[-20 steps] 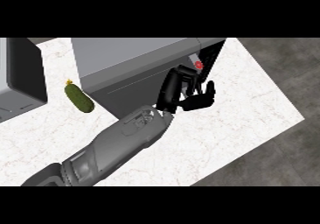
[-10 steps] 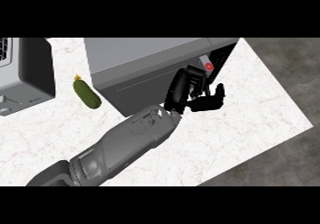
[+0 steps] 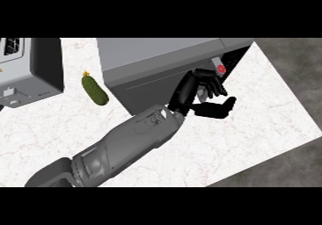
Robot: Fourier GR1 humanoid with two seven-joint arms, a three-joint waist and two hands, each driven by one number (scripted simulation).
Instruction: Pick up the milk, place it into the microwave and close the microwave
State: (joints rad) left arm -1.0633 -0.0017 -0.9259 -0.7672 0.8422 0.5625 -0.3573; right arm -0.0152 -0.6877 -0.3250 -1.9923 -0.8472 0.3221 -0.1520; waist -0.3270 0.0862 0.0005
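Head view showed the right hand (image 3: pixel 201 94), fingers relaxed and grasping nothing, against the microwave (image 3: pixel 157 61) door; it should push flat until that latches.

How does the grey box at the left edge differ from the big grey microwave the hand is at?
The grey box with vent slots is cut off by the left edge; the grey microwave sits centre. The black hand touches only the microwave's front. The box shows vents on top; the microwave's top is plain. Both stand on the white marble counter.
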